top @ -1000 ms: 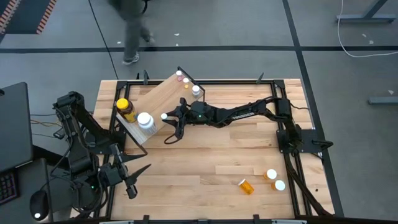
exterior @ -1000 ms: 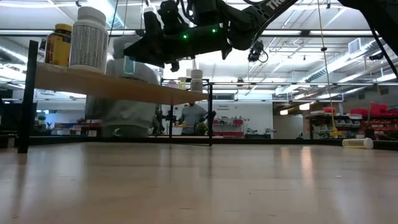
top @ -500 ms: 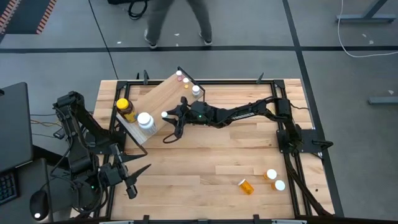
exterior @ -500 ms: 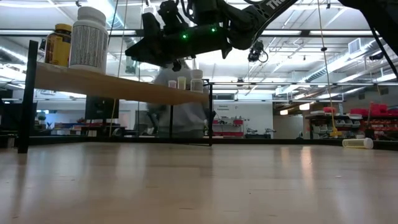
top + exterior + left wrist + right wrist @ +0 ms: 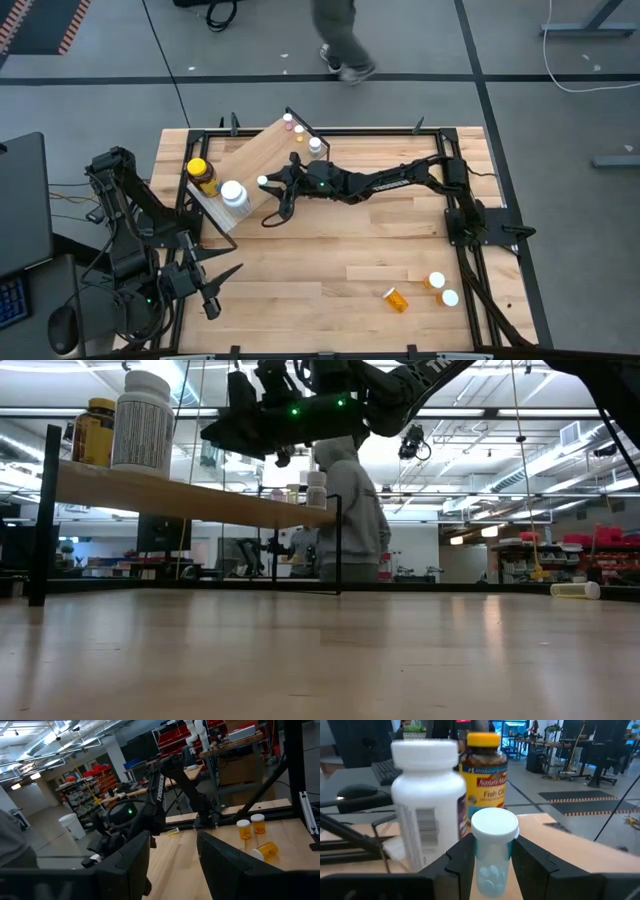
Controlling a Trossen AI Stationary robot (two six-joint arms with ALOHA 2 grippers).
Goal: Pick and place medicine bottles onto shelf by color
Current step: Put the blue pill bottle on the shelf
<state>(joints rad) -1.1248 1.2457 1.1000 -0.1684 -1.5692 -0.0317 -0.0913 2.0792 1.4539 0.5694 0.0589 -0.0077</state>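
At the far left of the table your left gripper (image 5: 222, 277) waits near the near-left corner, fingers (image 5: 127, 865) standing apart on nothing, pointed across the tabletop (image 5: 340, 250). Moving right, you meet the shelf (image 5: 262, 152), a plywood board on a thin black frame set at an angle in the far-left part of the table. On its near-left end stand the amber jar with yellow lid (image 5: 201, 174) and, just beside it, the large white bottle (image 5: 234, 195); on its far-right end stands a cluster of small white-capped vials (image 5: 303, 138). Next comes your right gripper (image 5: 266, 186), reached in from the right and hovering above the shelf's near edge, just right of the large white bottle. Its fingers are clamped on the small clear vial with a white cap (image 5: 493, 851), held by the body below the cap, with pale contents visible inside. Judge this vial as light, rigid and smooth-walled: it should slip readily if you relax the grip and tip easily on its narrow base, so keep hold at mid-body and set it down upright. Farther right, near the near-right corner, three orange vials remain on the table: one lying on its side (image 5: 397, 298) and two standing (image 5: 441, 289) close together. The lying one is likely to roll, so take it across its body, not along its length.
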